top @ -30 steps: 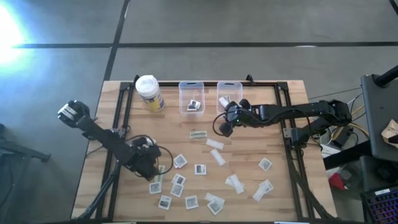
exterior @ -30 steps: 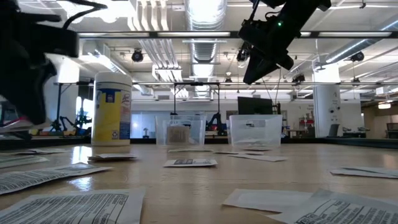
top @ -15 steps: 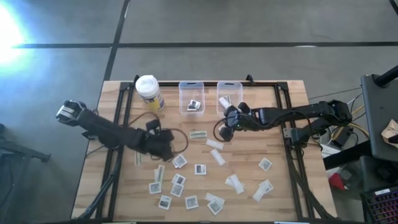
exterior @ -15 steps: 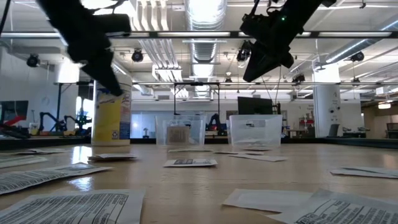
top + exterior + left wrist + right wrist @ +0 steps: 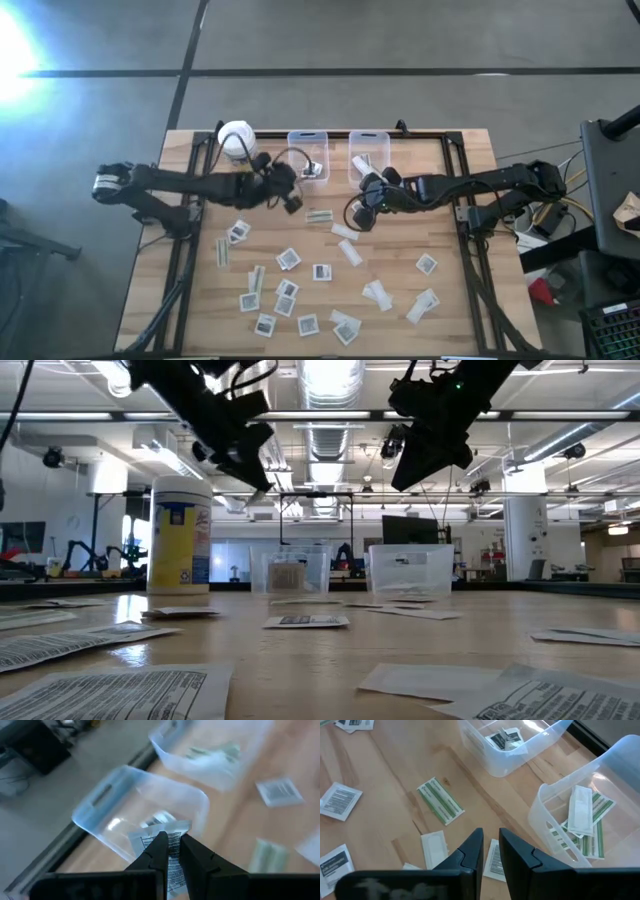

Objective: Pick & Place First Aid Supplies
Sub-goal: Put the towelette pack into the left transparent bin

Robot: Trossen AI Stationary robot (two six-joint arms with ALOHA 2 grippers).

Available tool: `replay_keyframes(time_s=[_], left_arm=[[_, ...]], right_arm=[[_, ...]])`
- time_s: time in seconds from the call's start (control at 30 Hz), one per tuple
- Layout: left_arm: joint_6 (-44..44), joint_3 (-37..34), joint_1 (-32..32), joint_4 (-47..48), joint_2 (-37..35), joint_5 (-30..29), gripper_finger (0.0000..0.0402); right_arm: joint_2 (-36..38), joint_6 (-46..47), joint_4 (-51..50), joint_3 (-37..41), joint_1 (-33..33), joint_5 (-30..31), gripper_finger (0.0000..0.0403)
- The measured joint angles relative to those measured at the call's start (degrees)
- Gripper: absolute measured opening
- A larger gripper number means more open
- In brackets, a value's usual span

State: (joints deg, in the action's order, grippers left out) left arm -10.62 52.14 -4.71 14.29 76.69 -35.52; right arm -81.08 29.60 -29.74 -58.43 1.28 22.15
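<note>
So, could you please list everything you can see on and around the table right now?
Wooden table: one, light brown, centre of the high view.
Yellow container: one, white lid, far left of the table.
Clear bins: two, far edge; left bin holds square printed packets, right bin holds white and green-striped strips.
Loose packets: roughly twenty, white, scattered on the near half.
Green-striped strip: one, in front of the bins.
Left gripper: near the left bin, pinching a square packet.
Right gripper: above the table, before the right bin.
</note>
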Motion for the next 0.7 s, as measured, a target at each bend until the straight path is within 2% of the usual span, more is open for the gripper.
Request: replay_keyframes(time_s=[0.4, 0.7], left_arm=[[1.73, 0.24, -10.53, -18.86, 7.16, 2.5, 0.0037], [-1.89, 4.04, -14.84, -18.24, 15.18, 8.6, 0.0037]], right_arm=[[0.0, -0.02, 0.08, 0.49, -0.02, -0.13, 0.0057], [-0.02, -0.02, 0.0, 0.52, -0.02, -0.13, 0.0057]])
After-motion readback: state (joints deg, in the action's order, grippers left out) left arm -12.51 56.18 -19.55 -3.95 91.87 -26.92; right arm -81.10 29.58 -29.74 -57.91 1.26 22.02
